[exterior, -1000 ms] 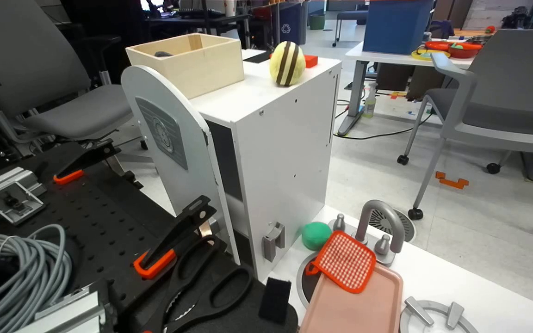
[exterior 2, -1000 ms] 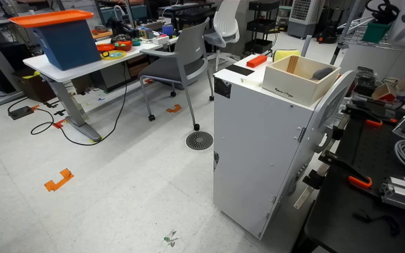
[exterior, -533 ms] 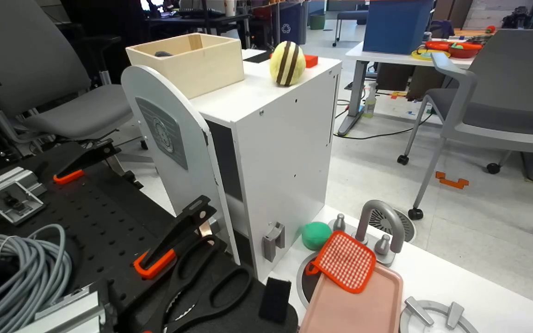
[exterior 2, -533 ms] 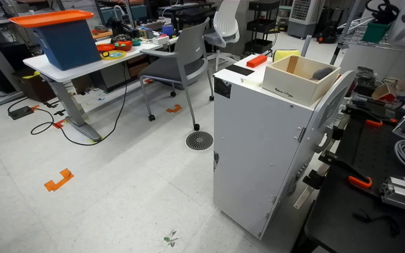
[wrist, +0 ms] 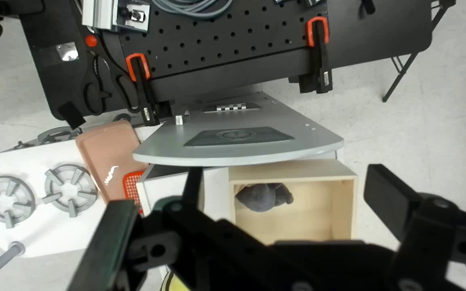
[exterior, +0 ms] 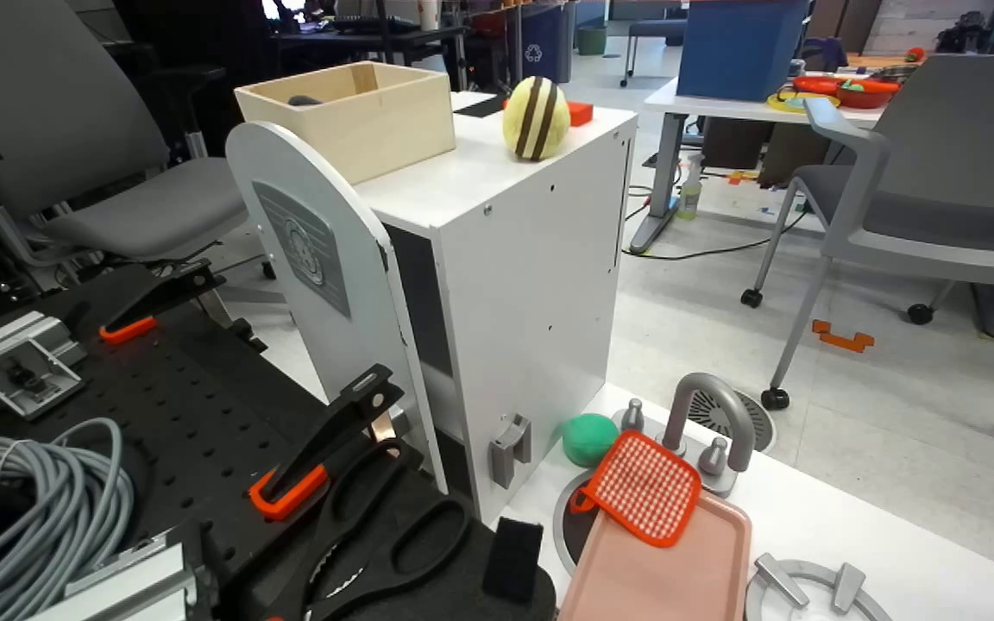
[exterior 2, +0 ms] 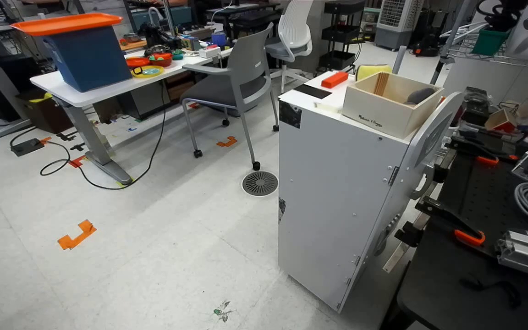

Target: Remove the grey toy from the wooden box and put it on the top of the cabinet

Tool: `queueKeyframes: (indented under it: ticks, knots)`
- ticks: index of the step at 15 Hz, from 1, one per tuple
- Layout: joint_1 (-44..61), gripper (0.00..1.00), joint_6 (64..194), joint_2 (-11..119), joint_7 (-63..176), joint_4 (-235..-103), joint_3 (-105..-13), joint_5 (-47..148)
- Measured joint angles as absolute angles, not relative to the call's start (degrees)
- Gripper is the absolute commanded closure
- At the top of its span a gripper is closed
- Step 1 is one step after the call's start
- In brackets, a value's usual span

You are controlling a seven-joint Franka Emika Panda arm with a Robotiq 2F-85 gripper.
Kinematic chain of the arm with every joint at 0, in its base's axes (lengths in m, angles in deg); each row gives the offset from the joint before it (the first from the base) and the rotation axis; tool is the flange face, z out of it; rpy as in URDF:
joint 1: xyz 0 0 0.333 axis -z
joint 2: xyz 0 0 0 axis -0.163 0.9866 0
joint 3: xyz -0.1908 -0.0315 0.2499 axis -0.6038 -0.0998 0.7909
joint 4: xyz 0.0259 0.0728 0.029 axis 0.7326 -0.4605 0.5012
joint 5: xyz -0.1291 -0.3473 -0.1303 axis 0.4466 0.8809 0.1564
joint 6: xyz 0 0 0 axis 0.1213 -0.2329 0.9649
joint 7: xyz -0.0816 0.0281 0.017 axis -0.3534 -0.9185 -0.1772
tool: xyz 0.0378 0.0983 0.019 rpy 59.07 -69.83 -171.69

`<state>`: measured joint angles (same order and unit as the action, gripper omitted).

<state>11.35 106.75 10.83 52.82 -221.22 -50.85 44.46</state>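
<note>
While my claw [wrist: 253, 202] was spread wide and held nothing, the grey toy [wrist: 261, 197] lay inside the box [wrist: 343, 210], by the wall nearest to the door [exterior: 359, 345]. In an exterior view the walls of the box hid most of it. The box stood on the cabinet [exterior: 540, 285], and the door, ajar, rose just beside it. On the same cabinet were also the striped toy [exterior: 537, 119] and a red block [exterior 2: 335, 79]. Along the door's outer side was a black table [wrist: 233, 76] with two clamps [wrist: 322, 68].
</note>
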Motion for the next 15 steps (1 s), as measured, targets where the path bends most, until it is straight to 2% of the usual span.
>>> queueKeyframes:
  ticks: [8, 15]
  knots:
    - [12.2, 0.0, 117.0, 23.3, 49.8, -215.4, -51.3, 46.0]
    - [12.0, 0.0, 123.8, 28.3, 47.8, -214.7, -51.3, 46.8]
